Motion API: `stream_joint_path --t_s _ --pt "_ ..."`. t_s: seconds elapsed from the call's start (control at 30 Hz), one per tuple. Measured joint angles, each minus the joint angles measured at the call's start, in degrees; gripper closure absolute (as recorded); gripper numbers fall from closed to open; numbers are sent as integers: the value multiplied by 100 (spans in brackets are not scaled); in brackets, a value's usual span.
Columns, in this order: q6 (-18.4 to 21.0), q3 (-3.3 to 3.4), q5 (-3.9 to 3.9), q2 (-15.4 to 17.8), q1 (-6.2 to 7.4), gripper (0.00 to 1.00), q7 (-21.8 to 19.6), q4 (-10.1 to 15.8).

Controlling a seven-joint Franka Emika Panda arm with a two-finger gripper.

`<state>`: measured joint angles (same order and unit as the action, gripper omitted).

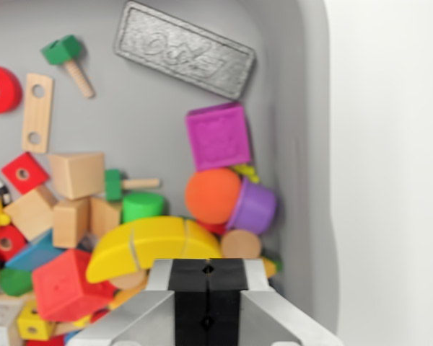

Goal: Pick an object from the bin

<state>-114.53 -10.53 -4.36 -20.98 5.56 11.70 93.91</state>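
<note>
**Toys heaped in the grey bin, claw pressed shut above them**

At the wrist view's left, a red ring [0,89] and a drilled wooden strip [37,112] are seen lying on the floor of the grey bin [296,108], with a green-headed wooden bolt [68,61] above them. Lower down, plain wooden cubes [76,174] are piled beside a red block [66,285]. A yellow banana [153,245] is laid across the heap near the middle. An embossed grey plate [185,49] is tilted at the top. Further right, a magenta cube [218,135] is set just above an orange ball [213,195], which is touched by a purple cup [255,207]. At the bottom edge, the claw [207,299] is shown with its black pads pressed together, and nothing is held between them.
</note>
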Motion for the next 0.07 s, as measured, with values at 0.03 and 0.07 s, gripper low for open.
stream_joint_path --t_s 0.03,0.07 --pt "0 0 0 0 0 100 0 0" --pt "0 0 0 -1 0 100 0 1"
